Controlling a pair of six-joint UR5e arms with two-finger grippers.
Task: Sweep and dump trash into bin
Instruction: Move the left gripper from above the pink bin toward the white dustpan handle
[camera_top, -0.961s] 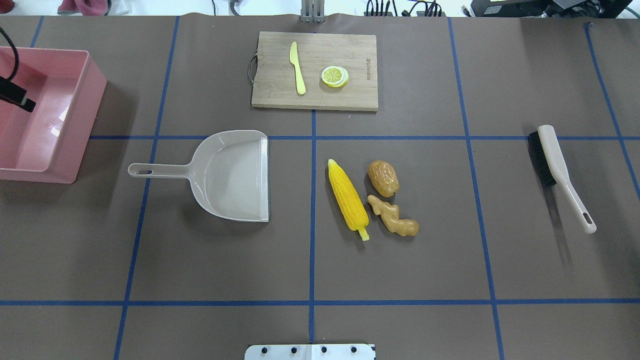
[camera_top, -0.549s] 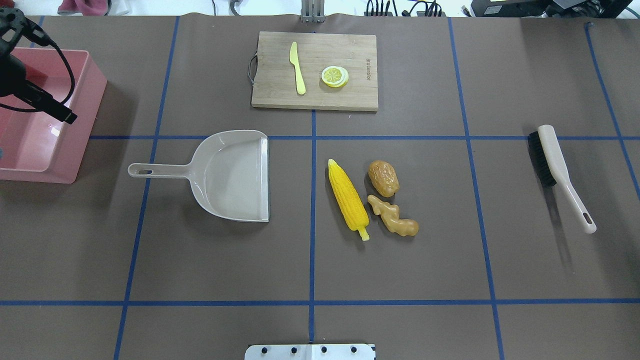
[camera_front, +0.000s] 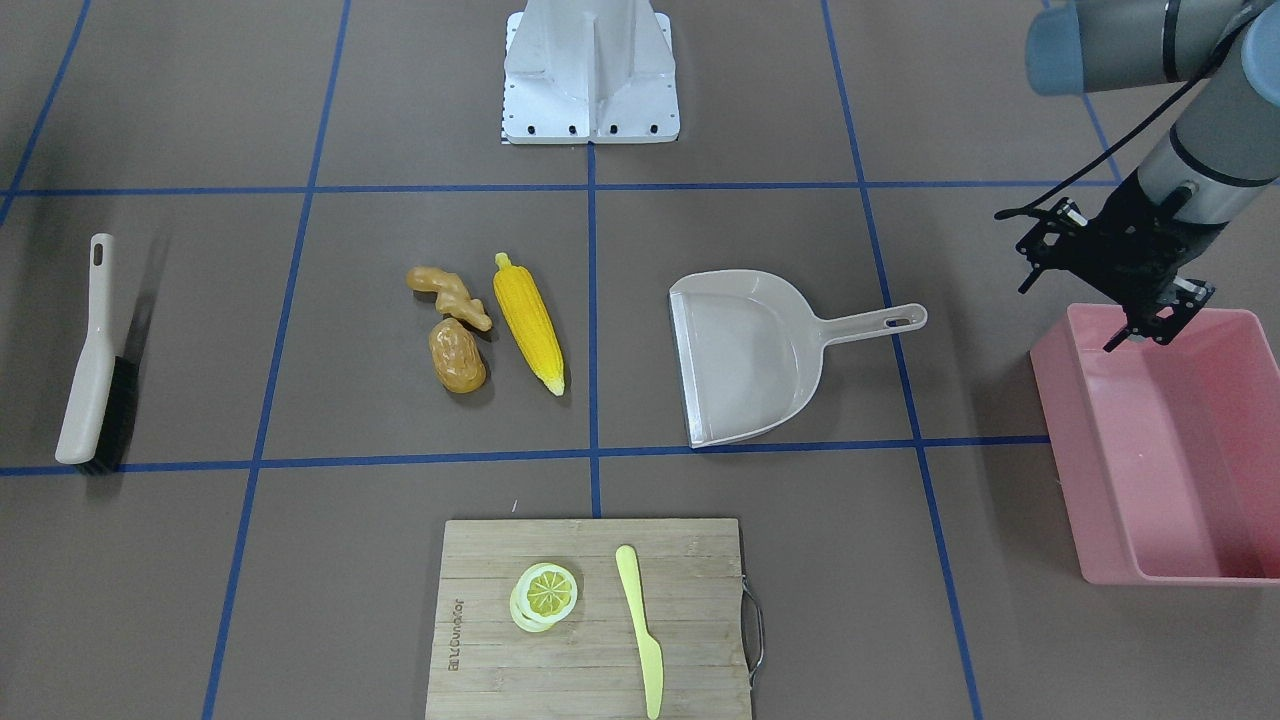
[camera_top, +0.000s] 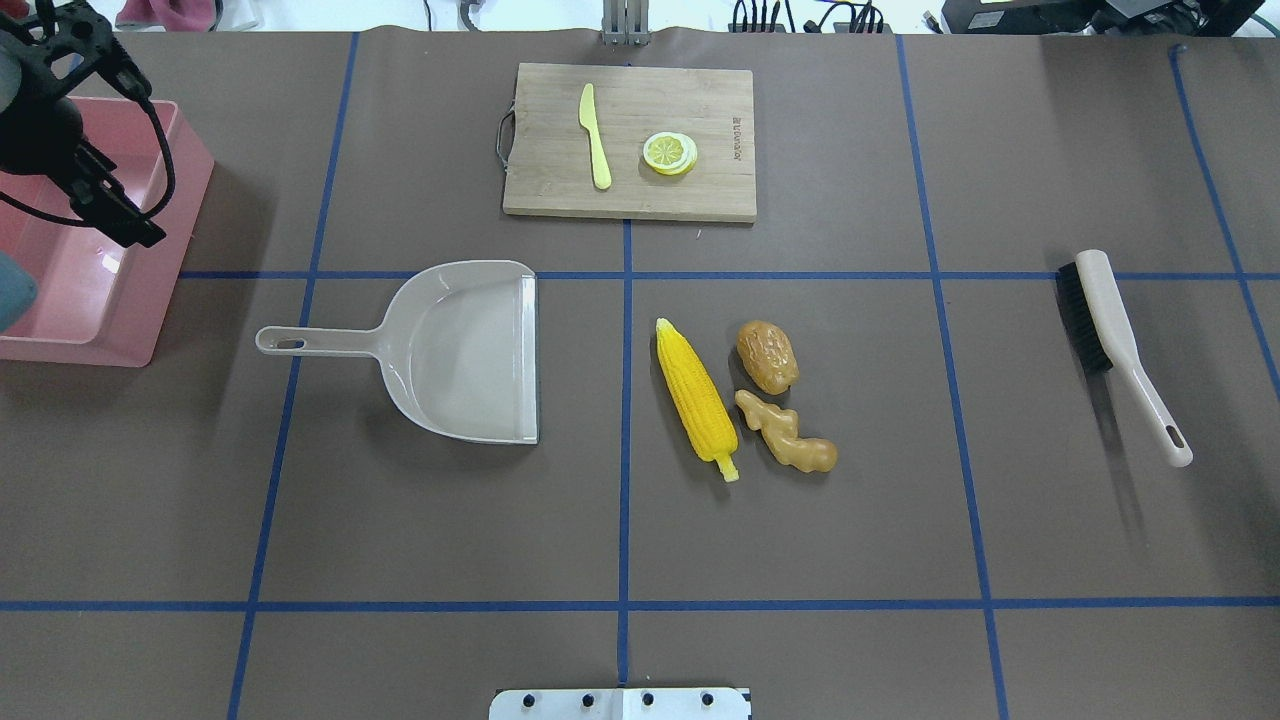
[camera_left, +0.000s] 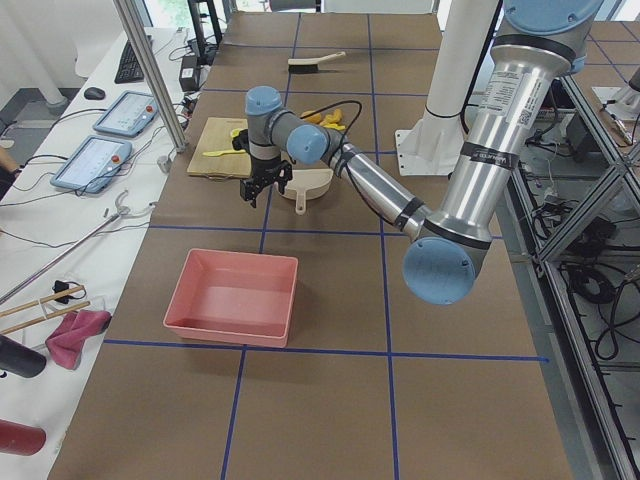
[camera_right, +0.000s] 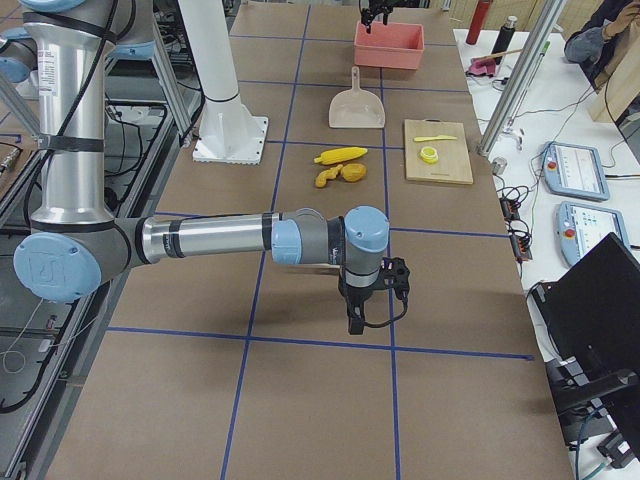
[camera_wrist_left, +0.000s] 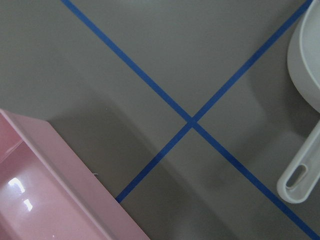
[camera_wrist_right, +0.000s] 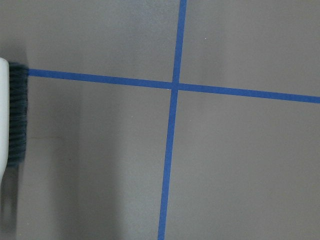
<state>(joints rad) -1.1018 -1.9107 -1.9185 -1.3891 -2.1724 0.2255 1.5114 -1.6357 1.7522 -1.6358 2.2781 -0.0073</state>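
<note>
While the left gripper (camera_front: 1150, 320) hangs with its jaws apart and nothing in them, at the pink bin (camera_front: 1065, 440) on the right edge of the front view, neither tool is in hand.

Trouble could start at the beige dustpan (camera_top: 470, 350), left of centre in the overhead view: its thin handle stands raised off the table, so the fingers may skid off it or tip the pan, and a low path could clip the bin wall. Just right of centre lie the corn cob (camera_top: 697, 398), the ginger root (camera_top: 785, 435) and the potato (camera_top: 768, 356). If swept carelessly, the round cob could roll past the pan's lip. The right gripper (camera_right: 372, 300) is open; the brush (camera_top: 1110, 320) lies far right.
</note>
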